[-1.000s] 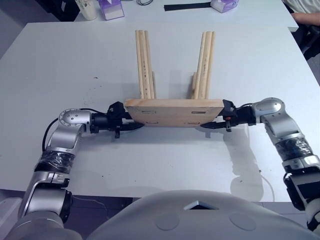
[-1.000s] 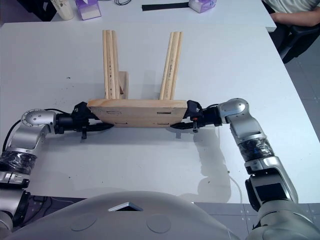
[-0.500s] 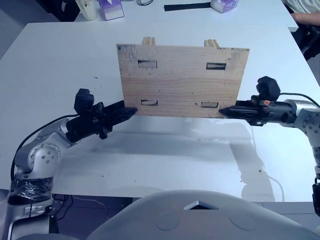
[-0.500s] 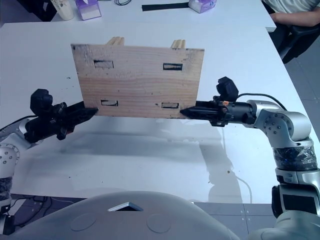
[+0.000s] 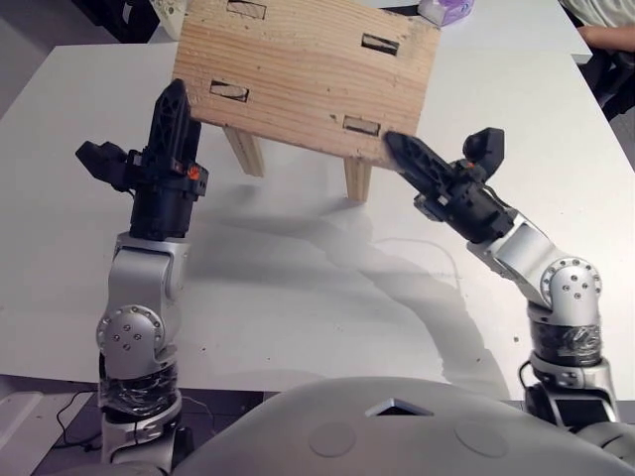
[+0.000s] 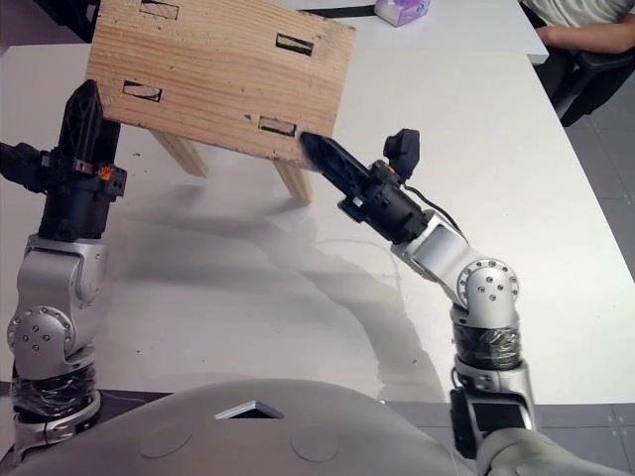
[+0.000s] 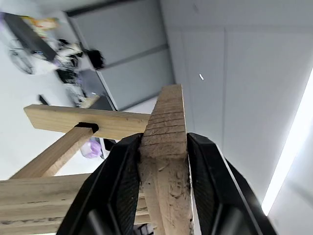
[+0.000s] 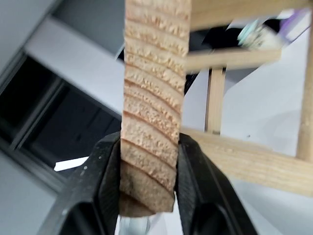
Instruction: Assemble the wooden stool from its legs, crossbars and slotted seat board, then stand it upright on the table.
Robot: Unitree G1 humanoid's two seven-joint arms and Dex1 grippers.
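Observation:
The assembled wooden stool is held up over the white table [image 5: 298, 297], its slotted seat board [image 5: 308, 64] facing up and tilted toward me. Two of its legs [image 5: 243, 151] [image 5: 355, 178] hang below the board, and their feet seem to be clear of the tabletop. My left gripper [image 5: 176, 99] is shut on the board's left edge, its fingers [image 7: 122, 171] pressing both faces. My right gripper [image 5: 399, 149] is shut on the right edge, with its fingers [image 8: 102, 171] clamped on both faces. Crossbars [image 8: 234, 156] show under the seat.
A purple tissue box [image 5: 444, 10] stands at the table's far edge, behind the stool. The tabletop under and in front of the stool is bare white. The near table edge [image 5: 298, 375] runs just in front of my arms.
The stool went from lying with its legs pointing away to seat-up, then rose higher and tilted. Both arms swung up with it, keeping their grip on the board's edges.

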